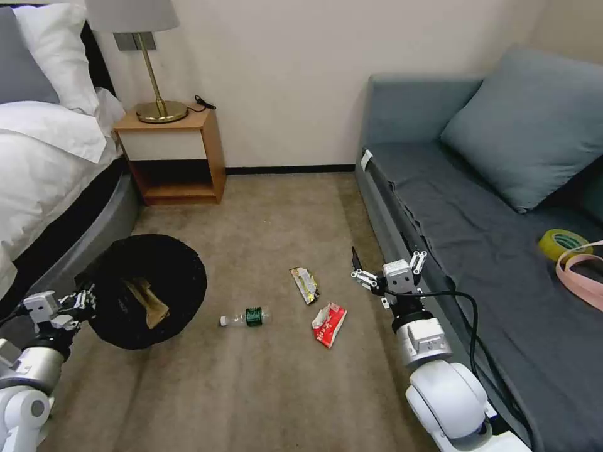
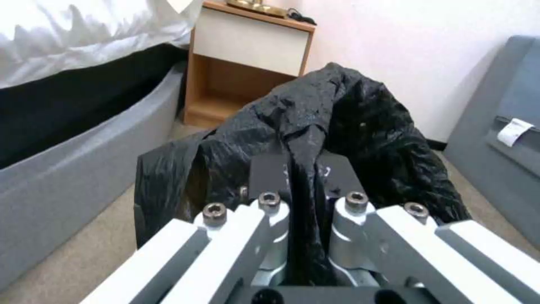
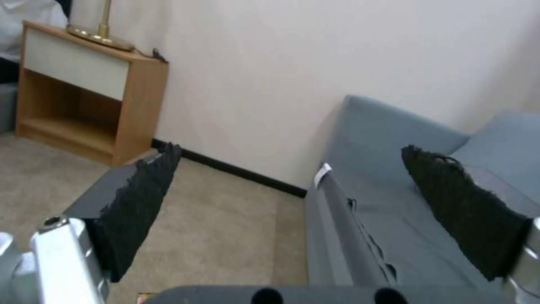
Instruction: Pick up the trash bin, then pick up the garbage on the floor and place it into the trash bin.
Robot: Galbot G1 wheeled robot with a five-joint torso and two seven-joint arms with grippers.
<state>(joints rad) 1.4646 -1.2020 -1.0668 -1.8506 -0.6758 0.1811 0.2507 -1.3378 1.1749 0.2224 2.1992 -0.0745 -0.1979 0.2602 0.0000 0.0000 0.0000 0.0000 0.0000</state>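
The trash bin (image 1: 147,292) is held tilted above the carpet, its black liner clamped between the left gripper (image 2: 306,185) jaws. The right gripper (image 1: 388,271) is held with jaws apart; the bottle (image 1: 246,317), red-white wrapper (image 1: 329,324) and foil wrapper (image 1: 304,284) lie on the floor between the two grippers, the red-white wrapper nearest the right jaws.

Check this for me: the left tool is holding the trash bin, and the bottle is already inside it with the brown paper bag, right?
Not quite. The left tool holds the trash bin with the brown paper bag inside, but the head view shows the bottle lying on the carpet.

The black bag (image 2: 337,122) hides the left claw's (image 2: 306,169) fingertips.
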